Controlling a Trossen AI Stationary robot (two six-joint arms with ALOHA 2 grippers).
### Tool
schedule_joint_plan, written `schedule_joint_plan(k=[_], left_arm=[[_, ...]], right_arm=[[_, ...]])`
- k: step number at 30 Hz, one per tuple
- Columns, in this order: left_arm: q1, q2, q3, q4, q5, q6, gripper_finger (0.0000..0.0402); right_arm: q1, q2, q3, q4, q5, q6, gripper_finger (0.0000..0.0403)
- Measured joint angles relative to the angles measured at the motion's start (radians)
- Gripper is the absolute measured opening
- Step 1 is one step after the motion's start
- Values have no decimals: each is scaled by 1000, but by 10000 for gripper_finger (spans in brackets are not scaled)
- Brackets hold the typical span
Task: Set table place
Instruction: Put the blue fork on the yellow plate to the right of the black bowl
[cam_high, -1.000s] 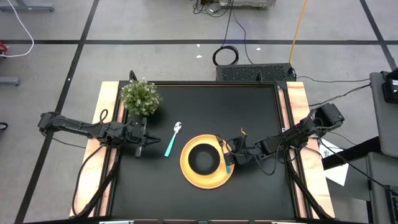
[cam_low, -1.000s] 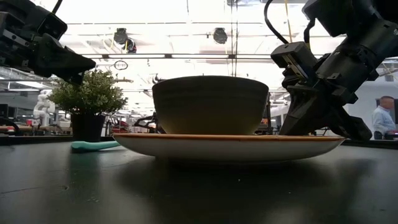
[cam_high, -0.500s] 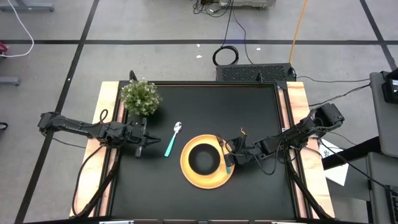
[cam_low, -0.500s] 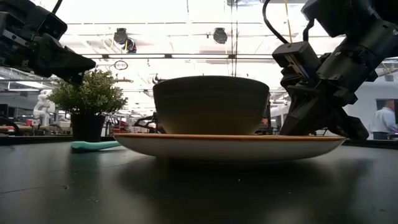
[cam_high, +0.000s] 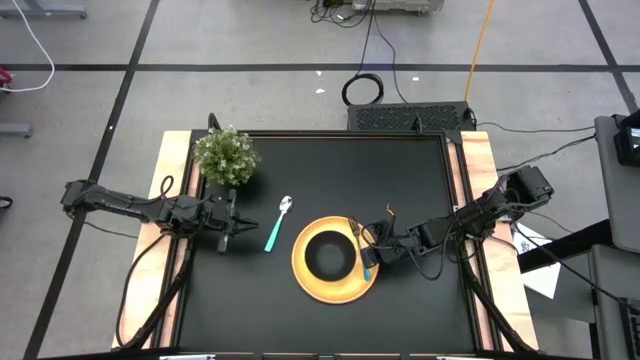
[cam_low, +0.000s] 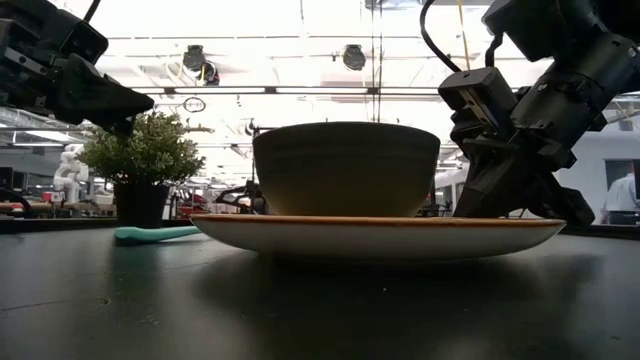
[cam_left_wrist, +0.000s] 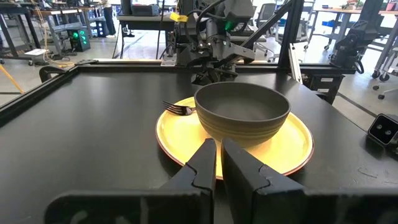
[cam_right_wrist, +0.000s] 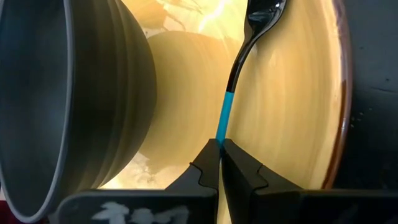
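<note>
A round yellow plate lies on the black table with a black bowl standing in it. My right gripper is at the plate's right rim, shut on a teal-handled fork. A teal-handled spoon lies flat on the table left of the plate. My left gripper is shut and empty, left of the spoon and above the table; it also shows in its own wrist view. A small green potted plant stands at the far left. My right gripper pinches the fork's teal handle between its two fingers. The fingers come slanting down from the table's right side. The fork runs on ahead of the fingers over the plate, beside the bowl. Its metal head lies low over the plate's far part.
Light wooden strips run along the table's two short sides. Bare black table lies behind the plate and in front of it. Cables and a black box lie on the floor past the far edge.
The plate with the bowl has slid a little toward the table's right edge. My right gripper, still shut on the fork, has gone slightly the same way.
</note>
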Motion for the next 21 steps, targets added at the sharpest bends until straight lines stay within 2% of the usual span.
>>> schedule_joint_plan(k=[21], left_arm=[[0, 0, 0, 0, 0, 0, 31]], right_arm=[[-11, 0, 0, -10, -24, -12, 0]])
